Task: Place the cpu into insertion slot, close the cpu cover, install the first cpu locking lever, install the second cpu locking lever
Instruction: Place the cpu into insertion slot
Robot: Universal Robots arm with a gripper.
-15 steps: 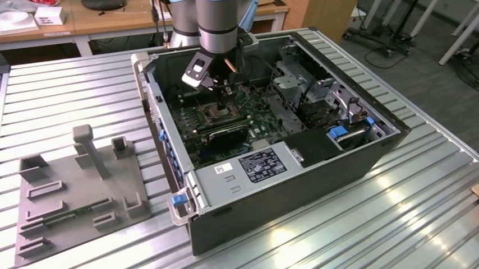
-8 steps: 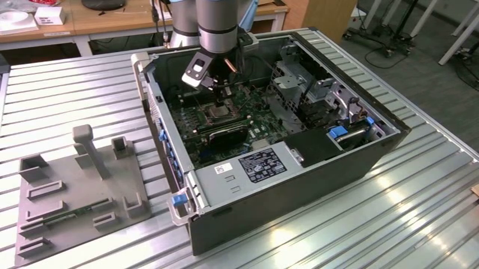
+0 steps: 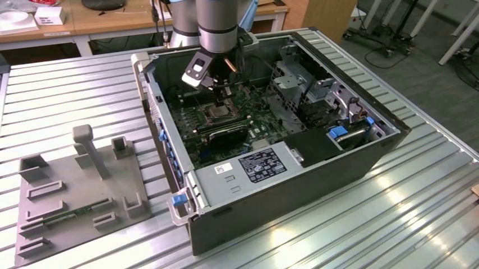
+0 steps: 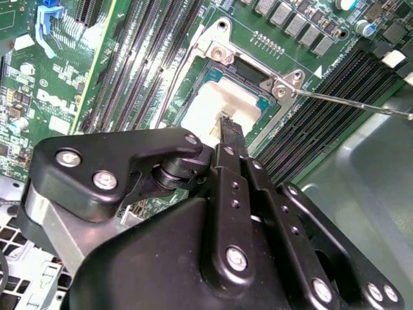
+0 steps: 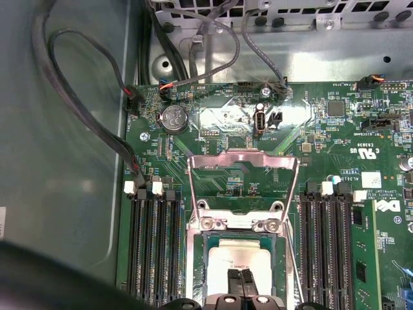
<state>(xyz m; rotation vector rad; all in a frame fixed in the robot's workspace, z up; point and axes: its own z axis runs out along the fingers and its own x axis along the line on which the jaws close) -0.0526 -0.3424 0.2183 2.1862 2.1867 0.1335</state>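
Observation:
The cpu [image 5: 232, 257] lies flat in the insertion slot [image 5: 213, 240] on the green motherboard, and its pale metallic face [image 4: 210, 106] catches the light. My gripper [image 5: 240, 283] hangs right over it with its two thin fingers [image 4: 231, 131] pressed together at the chip's face, gripping nothing. The cpu cover [image 5: 242, 155] stands swung up and open behind the slot, with board showing through its window. A thin locking lever [image 4: 355, 104] sticks out free from the socket's corner. In the exterior view my gripper [image 3: 220, 102] reaches down into the open computer case over the socket [image 3: 219, 115].
Black memory slots [image 5: 151, 245] flank the socket on both sides. Black cables [image 5: 84, 116] run along the case wall. The case's metal walls and drive cage [image 3: 299, 84] close in around the arm. A grey fixture plate [image 3: 75, 190] lies on the slatted table at the exterior view's left.

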